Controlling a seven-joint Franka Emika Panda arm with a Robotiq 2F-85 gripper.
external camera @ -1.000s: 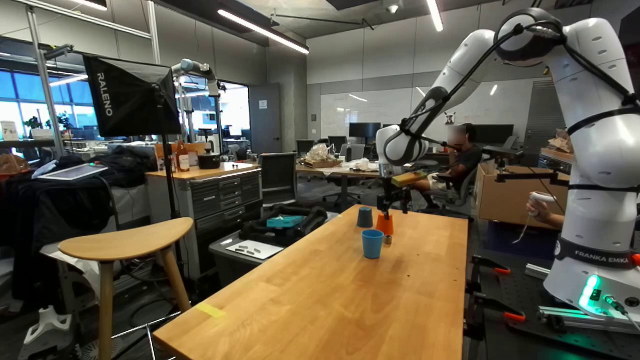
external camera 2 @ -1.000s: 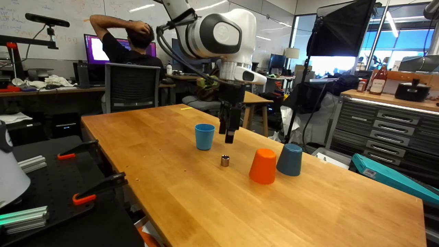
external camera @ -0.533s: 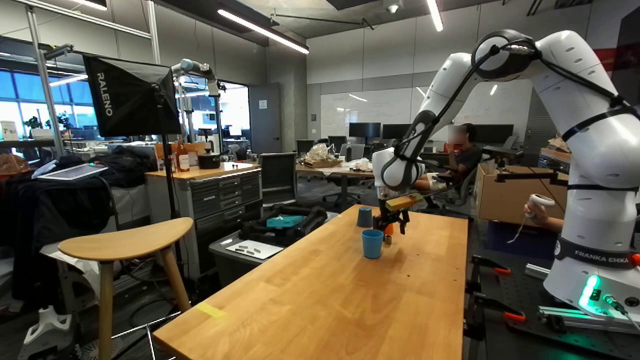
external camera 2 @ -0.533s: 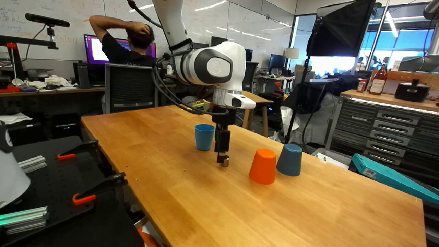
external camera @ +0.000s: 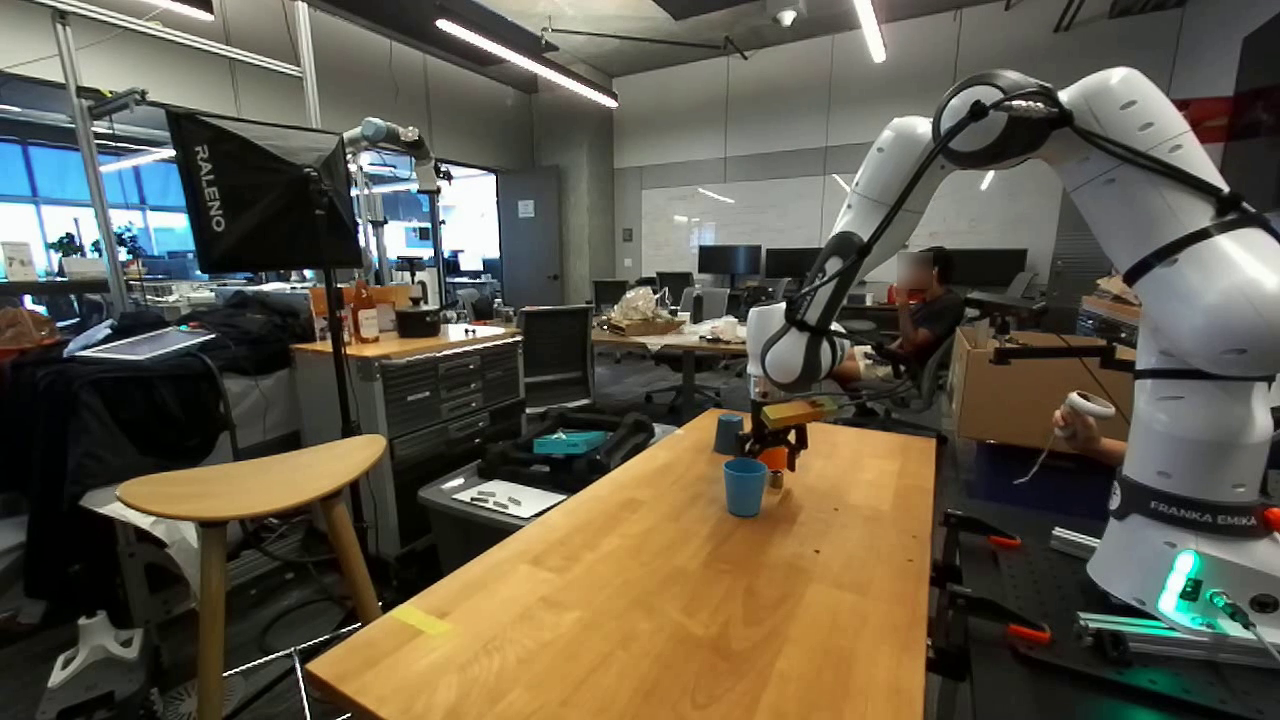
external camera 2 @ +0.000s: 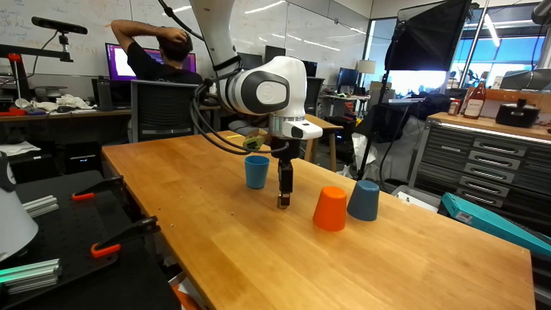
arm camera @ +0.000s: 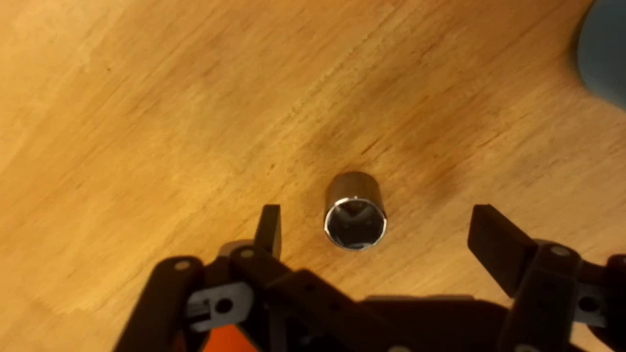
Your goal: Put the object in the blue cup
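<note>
A small shiny metal socket (arm camera: 353, 188), the small loose item here, stands upright on the wooden table; it also shows in both exterior views (external camera: 776, 480) (external camera 2: 282, 207). My gripper (arm camera: 375, 215) is open above it, fingers apart, the socket between them nearer the left finger and touching neither as far as I see. In an exterior view the fingertips (external camera 2: 284, 199) come down low and partly hide the socket. The blue cup (external camera 2: 256, 173) stands upright close by, also in an exterior view (external camera: 744, 492); part of it shows at the top right of the wrist view (arm camera: 605, 54).
An upside-down orange cup (external camera 2: 330, 209) stands near the socket, partly behind my gripper in an exterior view (external camera: 775, 458). A darker blue cup (external camera 2: 363, 200), also upside down, stands beside it. Clamps (external camera 2: 105, 249) grip the table edge (external camera 2: 142, 206) on the robot's side.
My gripper has come down from above the table to the socket, then shifted slightly so its fingers line up over it. The socket and cups have not moved.
</note>
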